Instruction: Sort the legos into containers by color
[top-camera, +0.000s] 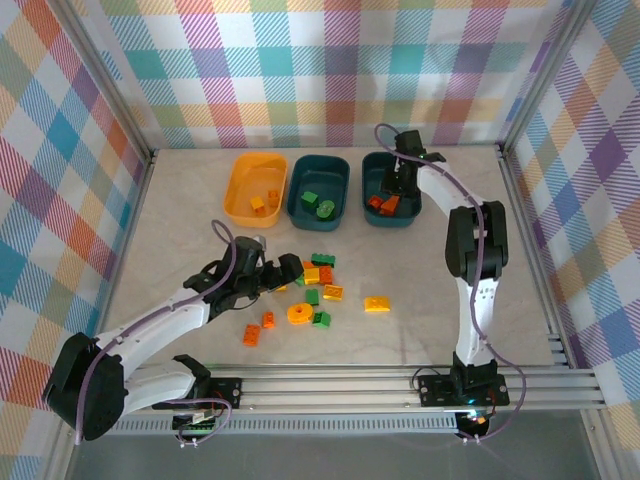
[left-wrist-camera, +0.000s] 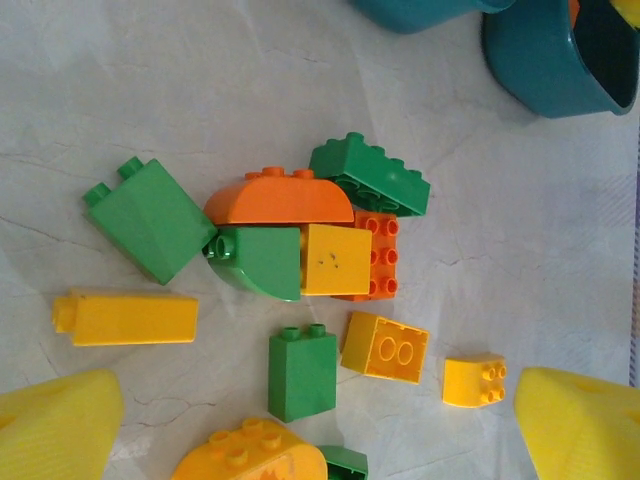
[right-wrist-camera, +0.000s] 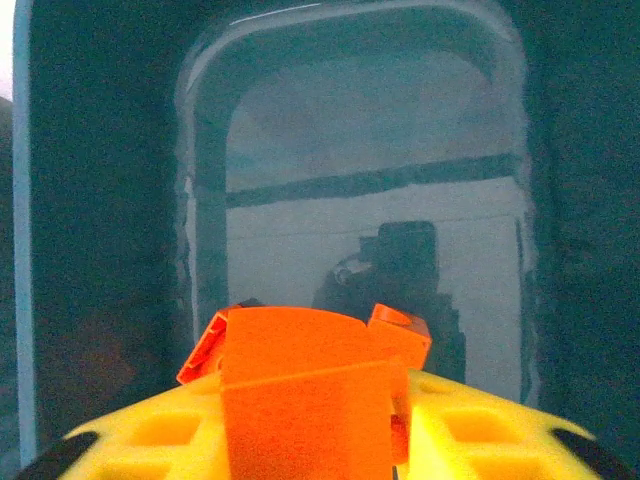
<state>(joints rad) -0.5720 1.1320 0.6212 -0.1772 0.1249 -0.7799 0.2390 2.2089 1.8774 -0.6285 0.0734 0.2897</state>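
plastic legos (top-camera: 312, 285), hard, light and glossy, lay loose on the table (top-camera: 430, 320) nearest the arm bases, in orange, yellow and green. the left gripper (left-wrist-camera: 320, 425) hung over this pile with its yellow fingers (left-wrist-camera: 60, 430) spread wide and nothing between them, so it was released. under it, in the left wrist view, stood a small green brick (left-wrist-camera: 302, 372), a square yellow brick (left-wrist-camera: 384, 347) just beside it and a smaller yellow brick (left-wrist-camera: 473, 381), each apart from its neighbours. a long yellow brick (left-wrist-camera: 125, 317) lay to one side. beyond these a tight cluster touched face to face, an orange curved brick (left-wrist-camera: 280, 200) among them.

judgement: the pieces were rigid and would not crush, but smooth walls might slip. hold was best taken across two flat opposite sides, not on studs, slopes or curves. the free-standing pieces offered the cleaner approach.

farthest stood the three containers in a row: a yellow-orange tub (top-camera: 232, 195) with yellow pieces, a middle teal tub (top-camera: 293, 190) with green, and a right teal tub (top-camera: 366, 190) with orange. the right gripper (top-camera: 397, 188) hung over that last tub, opening around an orange brick (right-wrist-camera: 300, 390)
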